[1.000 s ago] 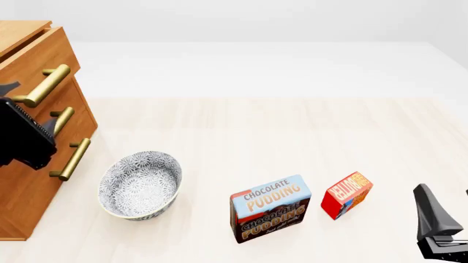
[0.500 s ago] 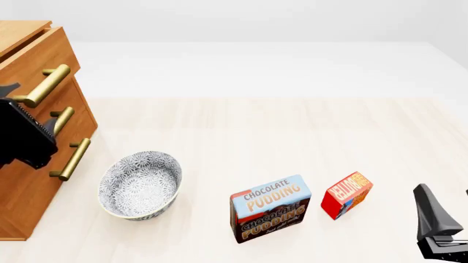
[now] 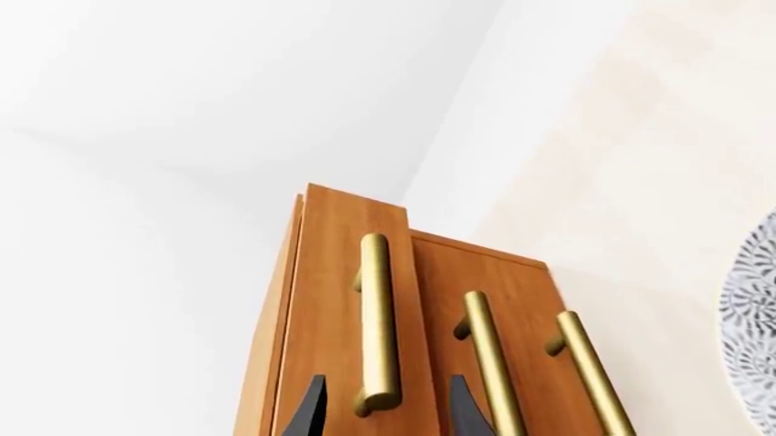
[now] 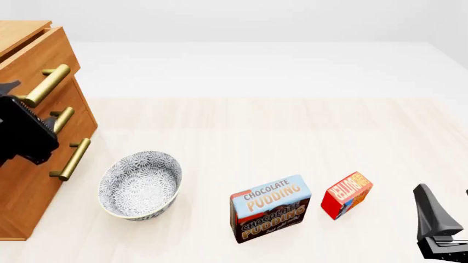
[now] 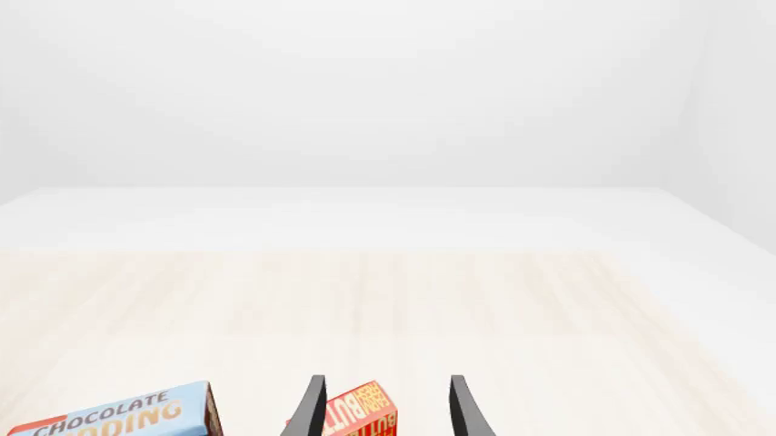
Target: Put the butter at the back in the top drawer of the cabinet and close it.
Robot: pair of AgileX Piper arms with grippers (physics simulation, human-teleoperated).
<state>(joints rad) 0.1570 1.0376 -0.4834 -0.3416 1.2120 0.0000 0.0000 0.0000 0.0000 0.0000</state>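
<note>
The cabinet (image 4: 29,181) stands at the table's left edge, and its top drawer (image 4: 45,55) sits slightly proud of the two below. My left gripper (image 4: 28,107) is open at the drawer's brass handle (image 4: 45,85). In the left wrist view its fingers (image 3: 309,411) straddle the handle's (image 3: 376,318) near end without closing on it. The butter (image 4: 347,194), a small red and orange box, stands on the table right of the pudding box (image 4: 270,208). My right gripper (image 4: 446,211) is open low at the right edge, and the butter (image 5: 362,416) shows between its fingers (image 5: 467,411), ahead of them.
A patterned grey bowl (image 4: 140,185) sits just right of the cabinet's lower drawers. The blue-and-brown chocolate pudding box (image 5: 115,420) is close beside the butter. Two lower brass handles (image 3: 492,363) run beside the top one.
My left gripper has crept slightly upward along the cabinet front toward the top handle. The right arm, butter and pudding box have not moved.
</note>
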